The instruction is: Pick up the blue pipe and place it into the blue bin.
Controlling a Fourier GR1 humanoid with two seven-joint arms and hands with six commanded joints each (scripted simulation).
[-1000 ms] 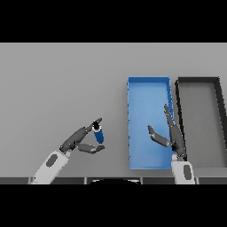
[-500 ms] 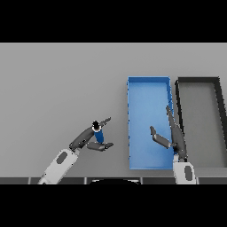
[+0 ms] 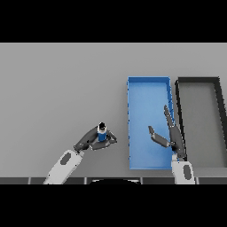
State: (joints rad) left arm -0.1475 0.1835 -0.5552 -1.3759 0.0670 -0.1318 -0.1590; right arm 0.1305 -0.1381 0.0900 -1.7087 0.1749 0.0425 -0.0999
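- The left hand [image 3: 94,140] has its fingers and thumb curled round the blue pipe [image 3: 102,135], so it is holding it.
- The pipe is short and blue with a dark top. It stands up straight in the hand, over the grey table [image 3: 57,88], to the left of the blue bin [image 3: 148,82] and not touching it.
- I cannot tell if the pipe is just off the table or sitting on it.
- The right hand [image 3: 172,137] hangs over the right side of the blue bin. Its fingers are straight and it holds nothing.
- A black bin [image 3: 198,80] sits just beside the blue bin, on the far right. The pipe should not go there.
- I think the job now is to carry the pipe over to the blue bin.
- To do it well, the hand should keep a firm hold so the pipe does not slip or tip.
- It should lift the pipe high enough to go over the bin's left wall without bumping it.
- It should move across slowly to the right and stop over the open blue floor in the middle.
- The right hand is close to that spot, so the left hand should stay on the left part of the bin, or the right hand should move away first.
- Let go only when the pipe is low inside the bin, so it does not bounce out.
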